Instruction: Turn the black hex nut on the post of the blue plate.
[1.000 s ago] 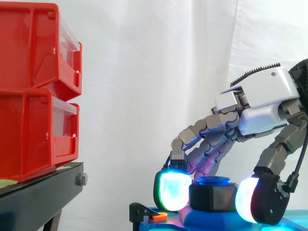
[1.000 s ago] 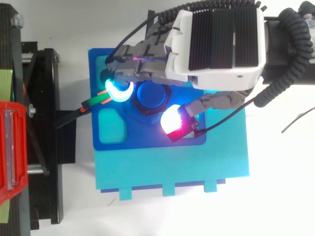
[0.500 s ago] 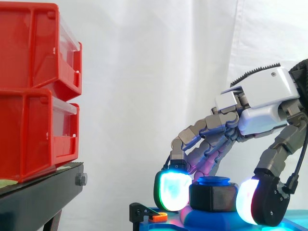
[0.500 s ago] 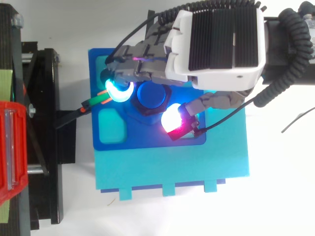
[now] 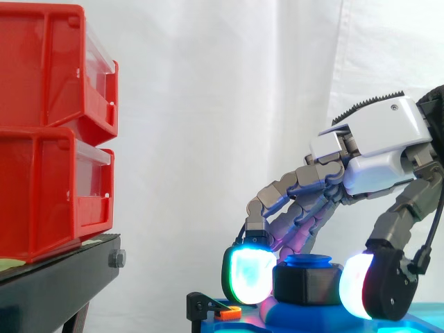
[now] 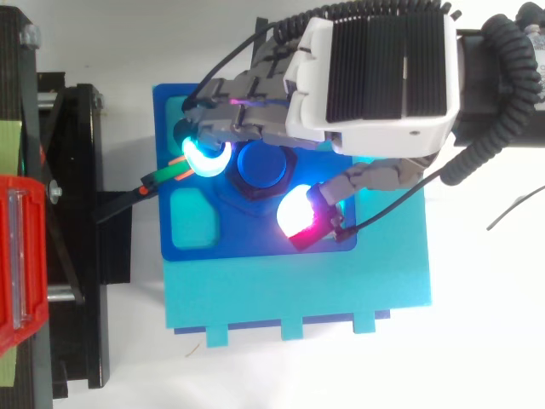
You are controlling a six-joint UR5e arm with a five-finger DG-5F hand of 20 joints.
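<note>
The black hex nut [image 5: 307, 284] sits on the blue post [image 6: 262, 166] that rises from the blue plate [image 6: 255, 240]. My hand [image 5: 378, 142] reaches in from the right and arches over the post. Its fingers are curled down round the nut. One glowing fingertip pad [image 5: 248, 274] presses the nut's left side. The thumb pad [image 5: 354, 290] lies against its right side. In the top view the back of the hand [image 6: 375, 77] hides part of the plate, and the thumb pad [image 6: 294, 217] glows white and red at the nut's front right.
Two stacked red bins [image 5: 48, 132] stand on a black stand [image 5: 55, 288] at the left. The blue plate rests on a cyan base [image 6: 298, 290]. A rigid black arm with a green and orange tip reaches from the stand to the plate's left edge, near a square recess [image 6: 194, 217].
The thumb pad has slid a little along the nut, leftward in both views and slightly lower in the top view. The finger pad, nut and palm look unmoved.
</note>
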